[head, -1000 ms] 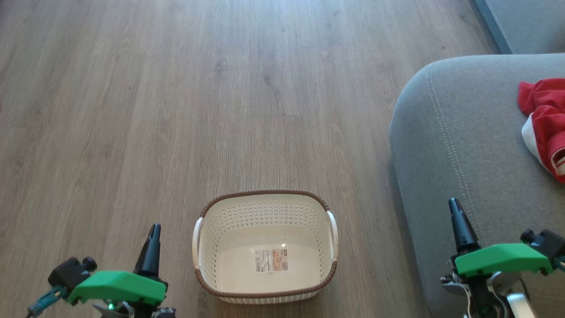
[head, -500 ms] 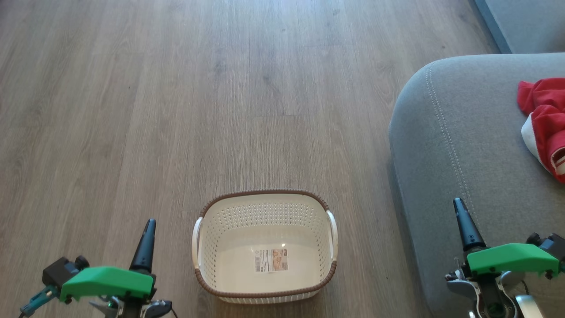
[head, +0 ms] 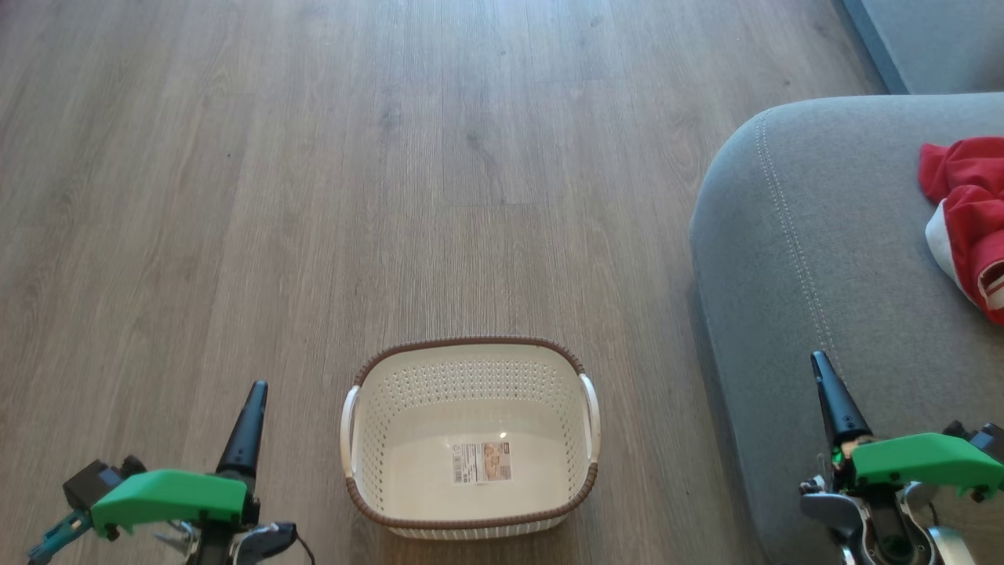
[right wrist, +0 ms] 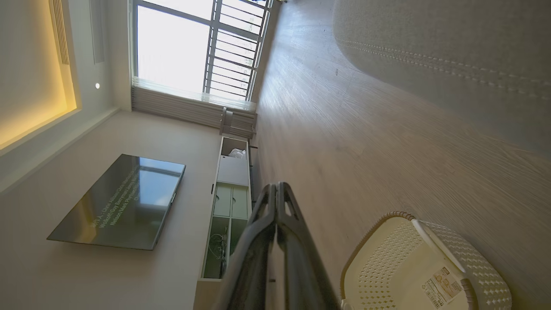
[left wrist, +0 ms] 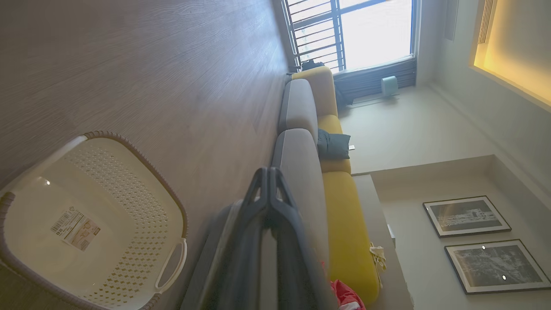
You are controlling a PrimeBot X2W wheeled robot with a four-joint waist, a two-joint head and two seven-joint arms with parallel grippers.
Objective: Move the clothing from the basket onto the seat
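Beside the basket (head: 471, 343), the left end effector (head: 256, 390) and right end effector (head: 820, 362) point forward, closed and empty.

A wooden plank floor (head: 314, 196) is laid right up to a tall barred window (left wrist: 374, 30). A run of yellow upholstery (left wrist: 344, 224) is seen leading away from the window along the wall, and a dark teal pillow (left wrist: 333, 145) is propped on it, nearer the window than two framed pictures (left wrist: 467, 215) hung further along that wall. On the facing wall, well away from the window, a dark television (right wrist: 118, 202) is mounted. A low cabinet (right wrist: 226, 215) is set beneath it, and a white slatted unit (right wrist: 238, 122) is placed between the cabinet and the window.
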